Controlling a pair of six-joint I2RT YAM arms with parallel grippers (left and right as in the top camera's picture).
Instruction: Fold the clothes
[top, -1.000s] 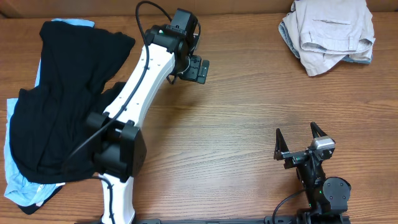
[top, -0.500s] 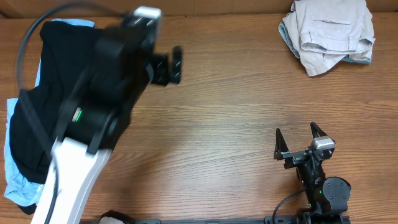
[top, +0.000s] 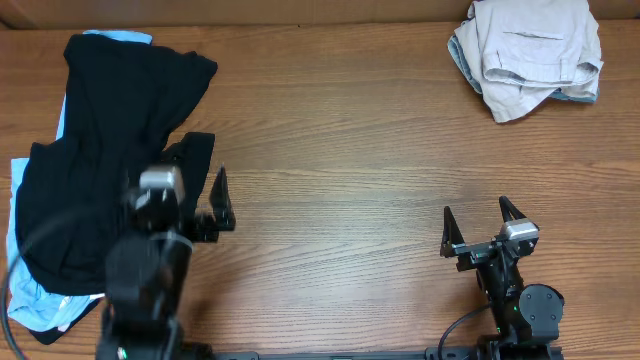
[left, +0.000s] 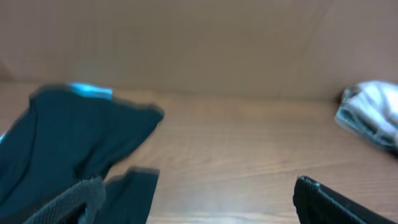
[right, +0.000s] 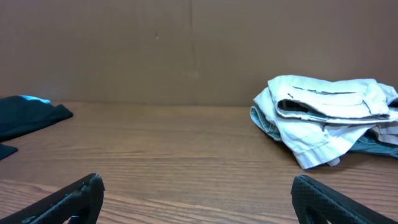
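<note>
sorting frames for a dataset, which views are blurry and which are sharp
Overhead: the table and beige shorts are sharp under even light, but the left arm is smeared beside the black garment. Left wrist: the whole picture is soft, with fuzzy cloth edges. Right wrist: crisp, the shorts' seams clear, no glare.

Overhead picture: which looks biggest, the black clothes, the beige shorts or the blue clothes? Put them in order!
1. black garment: largest by far.
2. beige shorts: a bunched heap.
3. pale-blue garment: only its edges show. The rest hides under the black one, so its real size is unsure.
</note>
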